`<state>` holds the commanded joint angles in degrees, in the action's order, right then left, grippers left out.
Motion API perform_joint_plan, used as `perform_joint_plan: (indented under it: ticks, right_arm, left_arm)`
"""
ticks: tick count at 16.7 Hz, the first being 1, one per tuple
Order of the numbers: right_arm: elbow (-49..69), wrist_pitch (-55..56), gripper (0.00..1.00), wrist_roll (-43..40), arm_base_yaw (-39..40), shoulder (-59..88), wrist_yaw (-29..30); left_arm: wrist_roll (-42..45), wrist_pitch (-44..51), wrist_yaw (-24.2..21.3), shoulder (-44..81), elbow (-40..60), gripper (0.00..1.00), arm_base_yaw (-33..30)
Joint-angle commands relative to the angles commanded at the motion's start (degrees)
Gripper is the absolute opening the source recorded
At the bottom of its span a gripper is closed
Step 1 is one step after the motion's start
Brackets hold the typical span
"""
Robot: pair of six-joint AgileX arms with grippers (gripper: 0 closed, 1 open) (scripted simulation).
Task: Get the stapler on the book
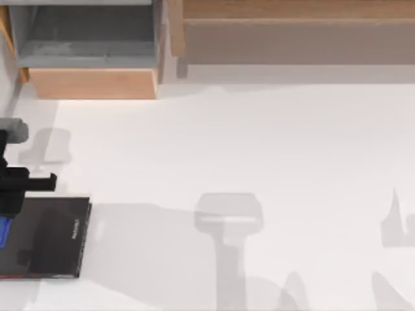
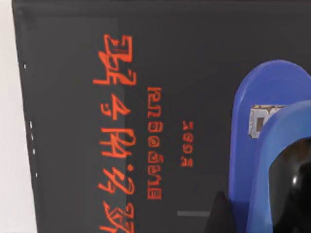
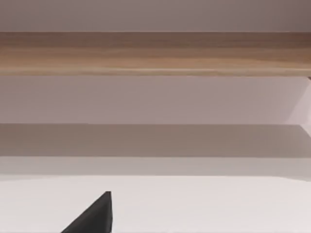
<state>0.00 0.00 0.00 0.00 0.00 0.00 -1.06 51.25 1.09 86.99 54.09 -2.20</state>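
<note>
The black book lies flat at the table's front left corner; the left wrist view shows its cover with red marks. The bright blue stapler rests over the book's left part, at the picture's edge, and appears up close in the left wrist view. My left gripper hangs low over the book and is shut on the stapler; its black fingers flank the blue body. My right gripper is parked off to the right, away from the book.
A wooden cabinet with a grey recess stands at the back left. A long wooden shelf runs along the back right and faces the right wrist camera. Bare white table stretches to the right of the book.
</note>
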Motion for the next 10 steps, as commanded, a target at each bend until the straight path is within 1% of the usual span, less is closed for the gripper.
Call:
perform_joint_plan:
  ticks: [5, 10]
  right_arm:
    - [0.0, 0.0, 1.0, 0.0, 0.0, 0.0, 0.0]
    - [0.0, 0.0, 1.0, 0.0, 0.0, 0.0, 0.0]
  left_arm:
    - [0.12, -0.73, 0.02, 0.54, -0.37, 0.0, 0.26]
    - [0.23, -6.65, -0.02, 2.96, -3.7, 0.0, 0.2]
